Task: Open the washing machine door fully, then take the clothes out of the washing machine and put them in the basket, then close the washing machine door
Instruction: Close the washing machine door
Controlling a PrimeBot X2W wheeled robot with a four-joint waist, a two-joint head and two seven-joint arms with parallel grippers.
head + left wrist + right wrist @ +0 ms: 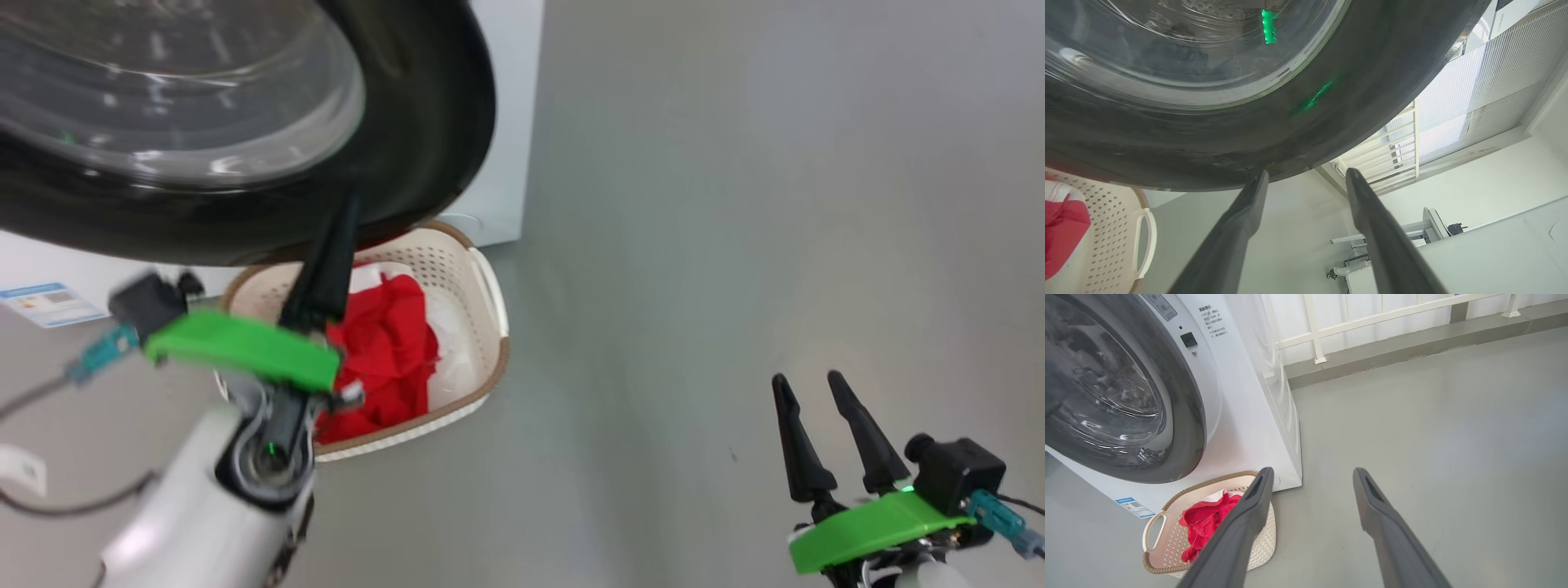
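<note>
Jaws first: left gripper (1306,179) has its jaws spread wide with nothing between them. The right gripper (807,378) is also wide open and empty, parked over bare floor (735,204) at about 4 o'clock in the head view.

What the next move hangs on is the washing machine door (424,122). It sits dead ahead of the left jaws at 12 o'clock, and its black rim sweeps from 9 round to 2 across the left wrist view. The fingertips are right at the rim's lower edge. Touching or just off it, I honestly can't tell. The left arm is the near one by a mile. From the right jaws the door is way off at 10 o'clock.

The red clothes (392,351) are heaped in the basket (500,359), on the floor just below the door at 6 o'clock, up against the washing machine (1241,416). So I'd say we're at the close-the-door step.

Hard to make out:
- From the right wrist view the door looks swung out from the front, not shut; it's blurry, but the latch slot is visible.
- The glass is all reflections, so I can't say the drum is empty.
- The door is cut off at the top and left of the head view.
</note>
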